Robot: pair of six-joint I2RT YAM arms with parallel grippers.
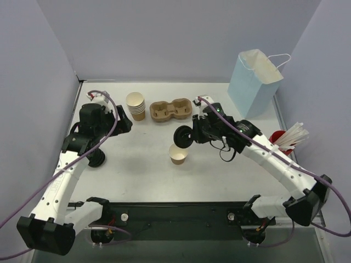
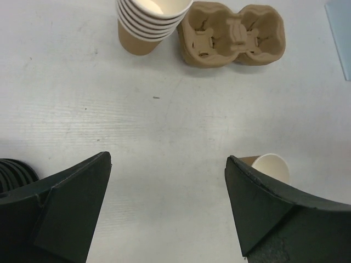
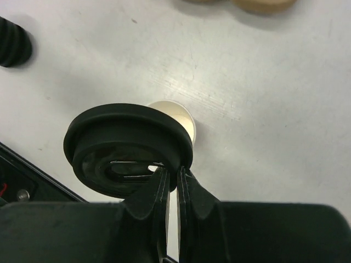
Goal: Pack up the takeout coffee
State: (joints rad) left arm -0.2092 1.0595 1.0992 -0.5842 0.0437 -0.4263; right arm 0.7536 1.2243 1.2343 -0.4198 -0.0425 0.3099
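Takeout cup [image 1: 179,155] needs the black lid [image 3: 129,148], pinched by its rim in my right tool [image 3: 171,178], lowered level and centred before pressing; my left tool [image 2: 168,159] stands wide.

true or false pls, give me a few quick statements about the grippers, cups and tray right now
1. The right gripper is shut on a black lid. True.
2. The tray has a cup in each hollow. False: both hollows are empty.
3. The left gripper is open and holds nothing. True.
4. The single cup standing apart on the table has its lid on. False: its top is open, showing the cream inside.
5. The blue bag lies flat on the table. False: it stands upright with its mouth open.
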